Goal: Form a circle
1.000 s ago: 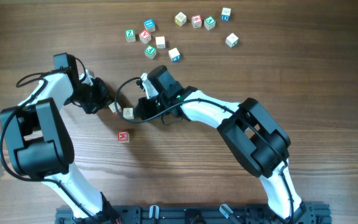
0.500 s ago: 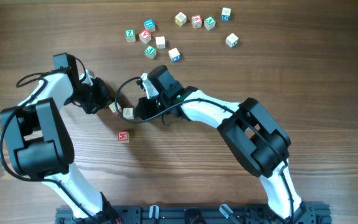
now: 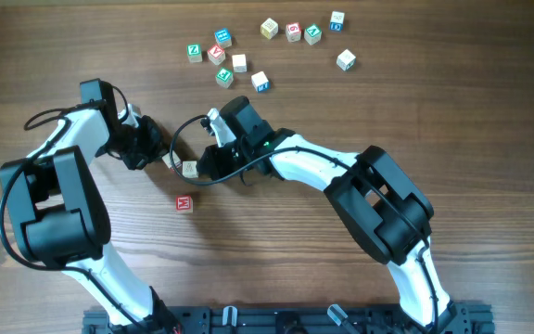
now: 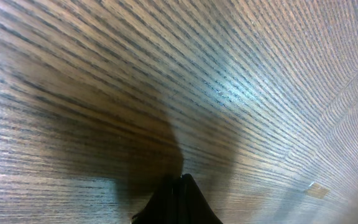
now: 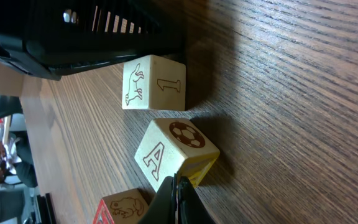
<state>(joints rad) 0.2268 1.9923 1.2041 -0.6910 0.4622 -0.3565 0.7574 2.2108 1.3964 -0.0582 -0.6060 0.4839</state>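
Three small wooden cubes lie between the arms. A pale cube marked 1 [image 5: 154,84] [image 3: 172,162] sits beside a pale cube marked A [image 5: 176,152] [image 3: 190,169]. A cube with red faces [image 3: 184,202] [image 5: 120,208] lies a little nearer, apart from those two. My right gripper [image 5: 178,182] [image 3: 199,170] is shut, its tips against the A cube's near edge. My left gripper [image 3: 162,158] [image 4: 182,180] is shut too, just left of the 1 cube, holding nothing. The left wrist view shows mostly bare wood.
Several loose alphabet cubes lie scattered at the far side of the table, one group [image 3: 221,56] left of centre and another [image 3: 295,31] to the right. A black cable [image 3: 182,130] loops over the table between the two grippers.
The right gripper and the A cube at its tip have edged slightly left toward the 1 cube. The left arm has not moved.
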